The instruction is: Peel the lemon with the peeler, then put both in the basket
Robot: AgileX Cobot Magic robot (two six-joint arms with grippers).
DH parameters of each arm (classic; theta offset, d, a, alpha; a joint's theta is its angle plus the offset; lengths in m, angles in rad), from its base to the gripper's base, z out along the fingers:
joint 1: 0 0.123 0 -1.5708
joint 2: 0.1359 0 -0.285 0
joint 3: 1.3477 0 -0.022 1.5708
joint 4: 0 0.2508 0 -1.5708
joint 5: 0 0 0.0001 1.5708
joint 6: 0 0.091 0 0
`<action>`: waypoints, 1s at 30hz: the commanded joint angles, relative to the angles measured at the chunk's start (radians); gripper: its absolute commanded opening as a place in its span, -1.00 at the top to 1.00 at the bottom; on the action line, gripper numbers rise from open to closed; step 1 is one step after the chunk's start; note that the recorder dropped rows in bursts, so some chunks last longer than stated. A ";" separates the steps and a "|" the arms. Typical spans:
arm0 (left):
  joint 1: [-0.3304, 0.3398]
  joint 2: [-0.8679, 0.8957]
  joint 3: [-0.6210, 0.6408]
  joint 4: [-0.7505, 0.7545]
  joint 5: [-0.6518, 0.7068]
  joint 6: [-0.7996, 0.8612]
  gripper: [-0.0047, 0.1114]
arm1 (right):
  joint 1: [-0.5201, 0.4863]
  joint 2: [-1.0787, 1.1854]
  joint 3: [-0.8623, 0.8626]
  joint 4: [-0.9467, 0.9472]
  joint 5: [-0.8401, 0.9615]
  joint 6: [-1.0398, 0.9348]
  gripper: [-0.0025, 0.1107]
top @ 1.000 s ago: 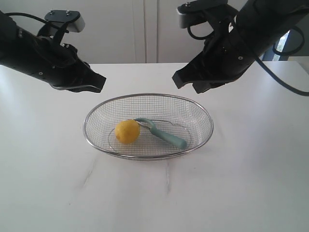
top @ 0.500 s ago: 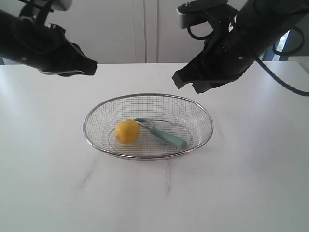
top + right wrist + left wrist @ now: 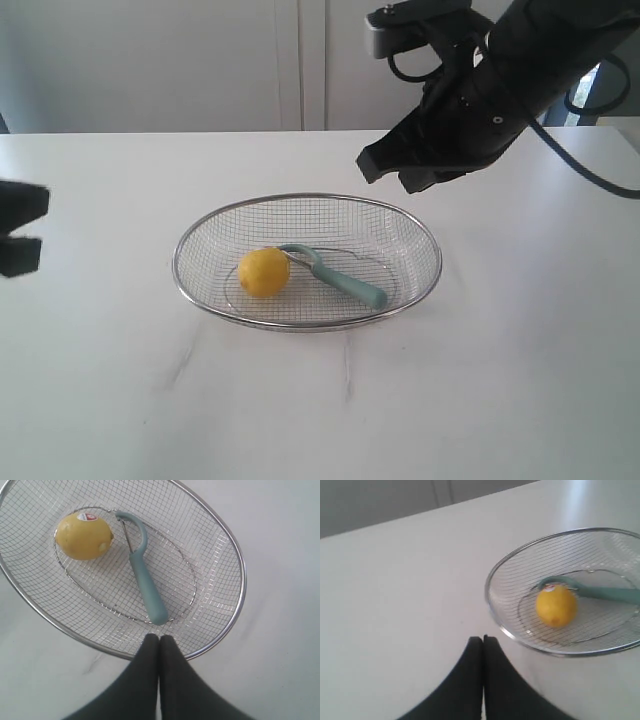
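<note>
inside the basket (image 3: 244,587), the peeler (image 3: 142,580) points its handle toward the nearer right end effector (image 3: 159,638), closed and empty like the farther-off left end effector (image 3: 483,640).

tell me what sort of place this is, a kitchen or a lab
Most likely a robot lab bench, not a home kitchen: a plain white table, a black robot arm over it, and a wire basket holding a lemon and peeler.

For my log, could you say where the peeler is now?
The peeler lies in the basket, mid exterior view, its head just right of the lemon.
</note>
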 commanded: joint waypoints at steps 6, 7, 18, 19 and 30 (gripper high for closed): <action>0.057 -0.214 0.388 -0.100 -0.229 -0.032 0.92 | 0.000 -0.010 0.005 -0.002 -0.005 0.000 0.96; 0.057 -0.244 0.411 -0.100 -0.229 -0.032 0.92 | 0.000 -0.010 0.005 -0.002 -0.005 0.000 0.96; 0.082 -0.573 0.571 -0.092 -0.254 0.055 0.92 | 0.000 -0.010 0.005 -0.002 -0.005 0.000 0.96; 0.087 -0.609 0.572 -0.092 -0.254 0.055 0.92 | 0.000 -0.010 0.005 -0.002 -0.005 0.000 0.96; 0.156 -0.861 0.572 -0.092 -0.107 0.137 0.92 | 0.000 -0.010 0.005 0.001 -0.008 0.000 0.96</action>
